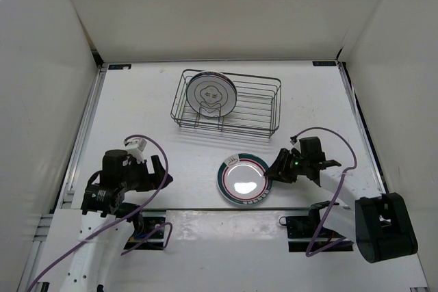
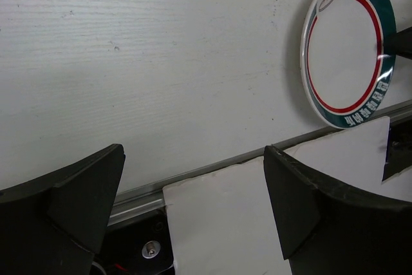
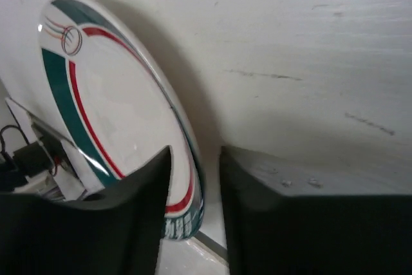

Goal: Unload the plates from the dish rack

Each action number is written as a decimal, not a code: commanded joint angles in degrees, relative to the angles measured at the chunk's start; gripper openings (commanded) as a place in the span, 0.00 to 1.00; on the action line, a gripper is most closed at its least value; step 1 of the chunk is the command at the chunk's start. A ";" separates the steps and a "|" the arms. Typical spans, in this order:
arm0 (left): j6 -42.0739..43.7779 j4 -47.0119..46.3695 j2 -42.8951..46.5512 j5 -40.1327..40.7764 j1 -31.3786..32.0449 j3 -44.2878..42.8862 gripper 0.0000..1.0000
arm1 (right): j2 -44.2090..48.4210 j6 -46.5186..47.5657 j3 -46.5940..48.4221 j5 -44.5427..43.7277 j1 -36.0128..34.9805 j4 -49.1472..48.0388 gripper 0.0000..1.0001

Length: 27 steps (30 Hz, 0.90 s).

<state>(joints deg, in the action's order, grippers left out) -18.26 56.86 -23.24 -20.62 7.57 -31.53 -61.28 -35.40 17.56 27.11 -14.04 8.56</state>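
Observation:
The white plate with a teal band and thin red ring (image 1: 243, 181) lies on the table near the front edge. It also shows in the left wrist view (image 2: 347, 49) and the right wrist view (image 3: 109, 94). My right gripper (image 1: 272, 174) sits at the plate's right edge. Its jaws (image 3: 196, 159) straddle the rim, slightly apart, with a gap between the rim and the outer finger. A silvery-grey plate (image 1: 211, 94) stands upright in the left end of the wire dish rack (image 1: 274, 94). My left gripper (image 1: 159, 169) hangs open and empty (image 2: 193, 159) over the table's near left edge.
White walls enclose the table on three sides. A metal rail (image 2: 212, 165) and a white board (image 2: 225, 223) run along the near edge under the left gripper. Purple cables loop from both arms (image 1: 321, 135).

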 commanded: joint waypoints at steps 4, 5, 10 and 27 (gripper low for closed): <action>0.33 -0.87 -0.48 -1.79 -0.45 -0.11 1.00 | 1.67 2.60 4.84 -6.53 0.16 3.12 0.53; 0.42 -0.87 -0.66 -2.05 -0.45 -0.02 1.00 | 3.86 3.05 5.37 -7.24 0.16 7.31 0.55; 0.24 -0.79 0.04 -1.27 -0.37 0.24 1.00 | 12.40 8.05 17.37 -14.37 0.16 19.82 0.55; -0.29 -1.14 1.80 2.96 -0.28 0.59 1.00 | -25.72 31.25 56.22 -0.85 -7.31 -18.67 0.55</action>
<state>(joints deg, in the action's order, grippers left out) -18.50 56.73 -21.58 -18.85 7.55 -31.44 -82.70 -11.22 65.23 23.68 -19.68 -1.89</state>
